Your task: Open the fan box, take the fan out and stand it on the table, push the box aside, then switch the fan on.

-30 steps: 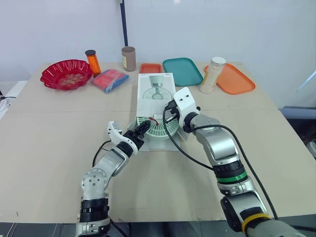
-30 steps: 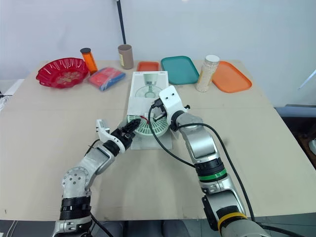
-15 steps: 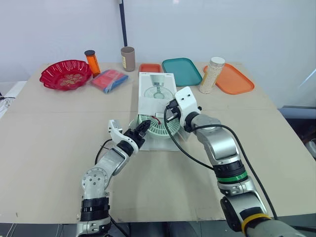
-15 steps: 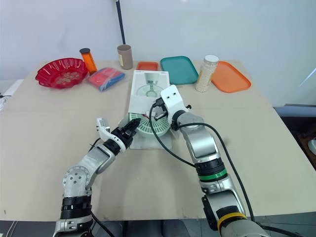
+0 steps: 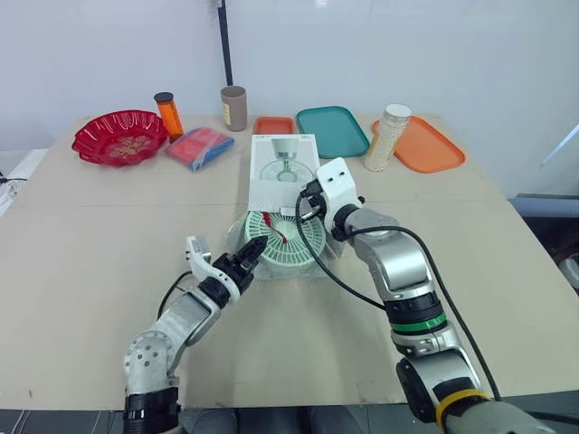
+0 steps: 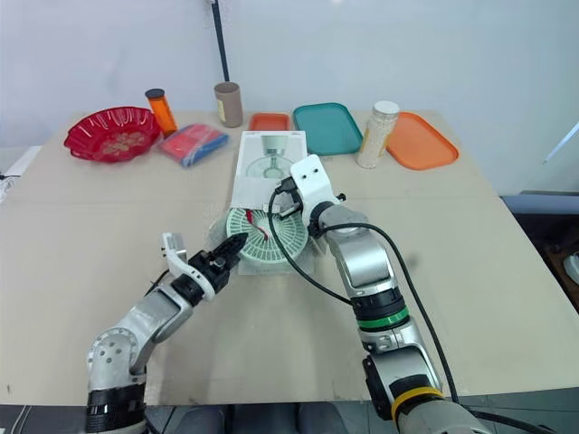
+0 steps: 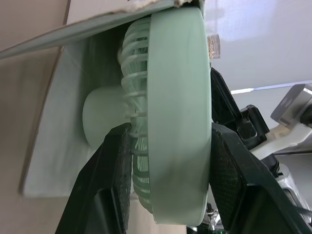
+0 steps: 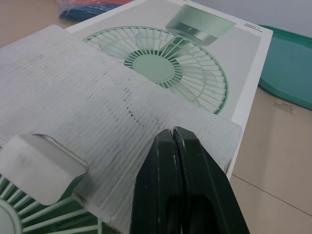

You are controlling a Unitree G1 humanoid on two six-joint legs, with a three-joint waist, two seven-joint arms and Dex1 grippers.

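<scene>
The box [image 5: 282,163] lies flat at the middle of the table [image 5: 507,271], its near end open. The fan [image 5: 285,242] lies face up, mostly out of that end. The left gripper [image 5: 246,256] pinches the fan's left rim. The right gripper [image 5: 303,201], fingers pressed together, rests on the box's upper flap

Pale green fan [image 6: 264,237] lying flat at the open end of a white box [image 6: 269,163]; left gripper [image 6: 232,246] at its left rim, right gripper [image 6: 282,202] at the box flap.
</scene>
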